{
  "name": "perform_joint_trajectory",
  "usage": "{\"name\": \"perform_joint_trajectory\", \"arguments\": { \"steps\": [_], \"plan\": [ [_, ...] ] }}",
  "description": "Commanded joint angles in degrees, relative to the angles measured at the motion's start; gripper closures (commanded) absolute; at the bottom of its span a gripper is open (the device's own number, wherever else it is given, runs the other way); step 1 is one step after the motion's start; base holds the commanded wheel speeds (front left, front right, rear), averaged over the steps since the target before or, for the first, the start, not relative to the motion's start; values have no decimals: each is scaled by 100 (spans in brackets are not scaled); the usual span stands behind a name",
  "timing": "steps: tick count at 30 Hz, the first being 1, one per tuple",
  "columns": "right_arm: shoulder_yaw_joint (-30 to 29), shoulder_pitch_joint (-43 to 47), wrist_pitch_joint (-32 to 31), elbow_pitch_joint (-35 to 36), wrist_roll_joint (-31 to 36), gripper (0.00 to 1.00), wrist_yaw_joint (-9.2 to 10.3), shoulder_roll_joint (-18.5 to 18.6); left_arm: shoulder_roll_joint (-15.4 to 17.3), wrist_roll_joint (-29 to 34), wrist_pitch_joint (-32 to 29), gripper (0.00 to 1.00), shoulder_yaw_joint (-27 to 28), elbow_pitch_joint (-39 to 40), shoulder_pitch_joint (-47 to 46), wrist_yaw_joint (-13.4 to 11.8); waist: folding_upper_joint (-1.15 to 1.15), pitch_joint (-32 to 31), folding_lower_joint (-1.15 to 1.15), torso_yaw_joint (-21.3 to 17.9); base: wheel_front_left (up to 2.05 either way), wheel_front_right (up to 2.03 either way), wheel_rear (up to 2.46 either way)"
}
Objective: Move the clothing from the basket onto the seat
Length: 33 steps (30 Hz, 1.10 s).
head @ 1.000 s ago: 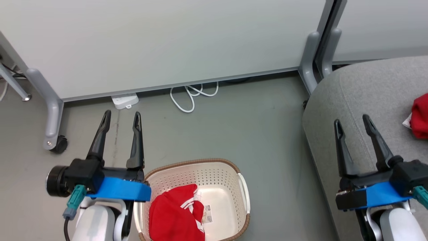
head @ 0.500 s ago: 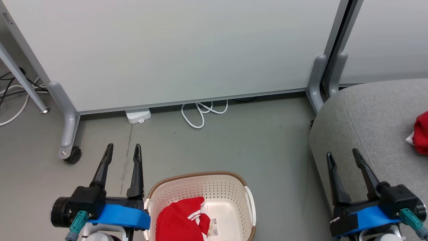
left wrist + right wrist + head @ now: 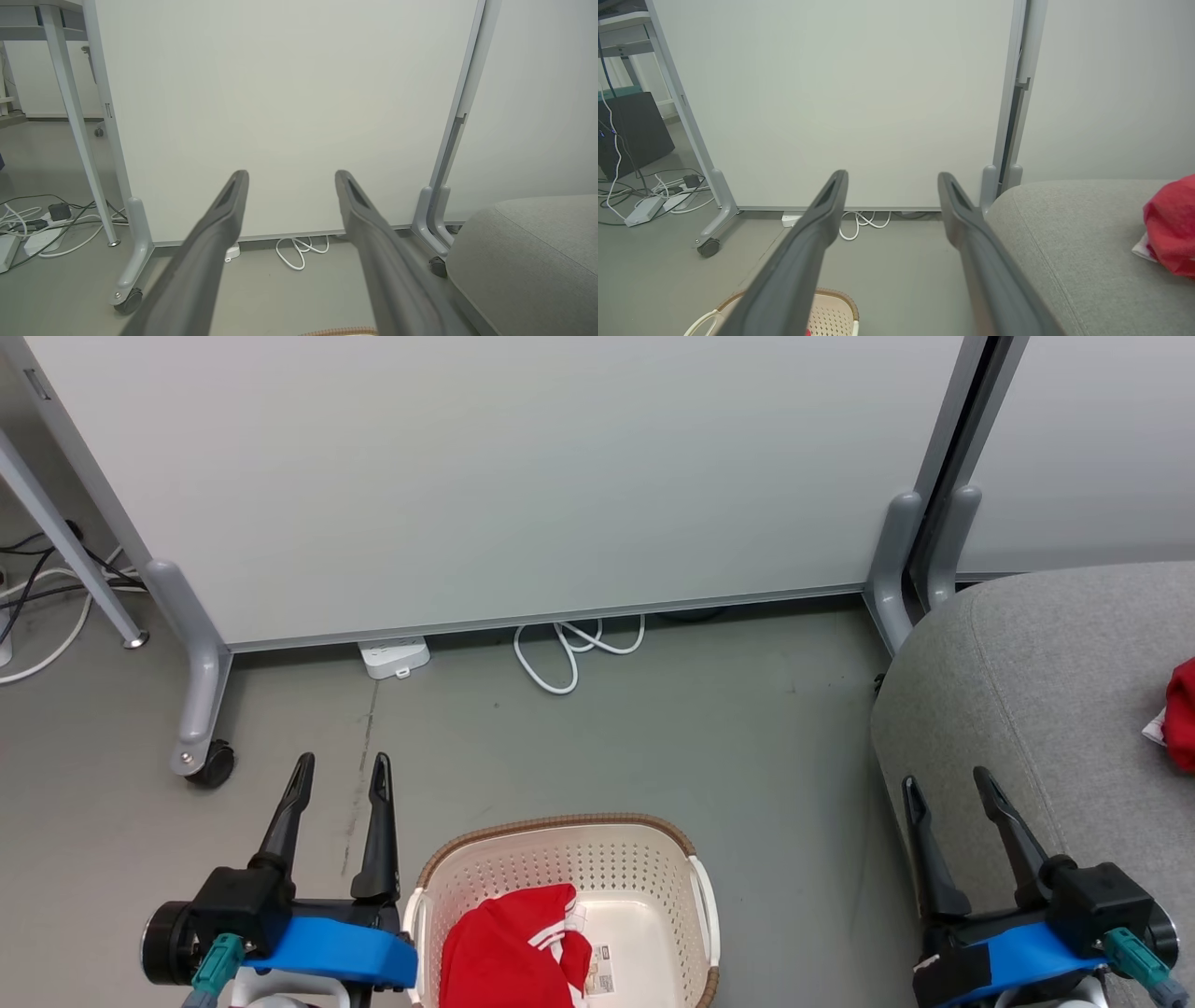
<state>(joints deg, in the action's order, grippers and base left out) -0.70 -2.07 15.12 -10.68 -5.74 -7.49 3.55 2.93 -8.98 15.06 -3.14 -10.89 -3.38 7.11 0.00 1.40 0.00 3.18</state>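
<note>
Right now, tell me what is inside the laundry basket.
Inside the laundry basket lies a red garment with white stripes, bunched on its left side; a label shows on the bare floor beside it. Anything under the garment is hidden.

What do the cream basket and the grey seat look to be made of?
The oval cream-white perforated basket looks like smooth moulded plastic: even rows of holes, brown woven-look rim. The large light-grey seat cushion looks like matt upholstery fabric: fine flecked weave, stitched seam.

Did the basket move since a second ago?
No. The basket sits just as before, straight below the white cable; the whole picture slid together.
</note>
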Motion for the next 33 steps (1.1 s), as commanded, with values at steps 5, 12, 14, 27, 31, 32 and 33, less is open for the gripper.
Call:
{"name": "perform_joint_trajectory", "arguments": {
  "steps": [5, 12, 14, 27, 31, 32, 33],
  "plan": [
    [8, 63, 5, -20, -23, 0, -1, -30, -5, 4, 17, 0, 16, 7, 19, 39, 0, 16, 0, -2, 0, 0, 0],
    [15, -12, 5, -5, -3, 0, -1, -36, -6, 37, 17, 0, -73, 15, -144, 47, 0, 99, 0, -15, 0, 0, 0],
    [11, -69, 5, 11, 0, 0, -1, -35, -6, 65, 17, 0, -172, 3, -254, 48, 0, 161, 0, -24, 0, 0, 0],
    [226, -795, 5, 252, 29, 0, -1, 132, 635, 54, 18, 0, -1666, -957, -1590, 37, 0, 1208, 0, -433, 0, 0, 0],
    [273, -1157, 5, 361, 36, 0, -1, 161, 942, -28, 17, 0, -2179, -1395, -2033, 38, 0, 1714, 0, -619, 0, 0, 0],
    [282, -1239, 5, 381, 38, 0, -1, 167, 1016, -54, 17, 0, -2319, -1510, -2133, 38, 0, 1836, 0, -663, 0, 0, 0],
    [281, -1327, 5, 397, 38, 0, -1, 171, 1091, -50, 17, 0, -2472, -1632, -2237, 38, 0, 1945, 0, -702, 0, 0, 0]
  ]
}}
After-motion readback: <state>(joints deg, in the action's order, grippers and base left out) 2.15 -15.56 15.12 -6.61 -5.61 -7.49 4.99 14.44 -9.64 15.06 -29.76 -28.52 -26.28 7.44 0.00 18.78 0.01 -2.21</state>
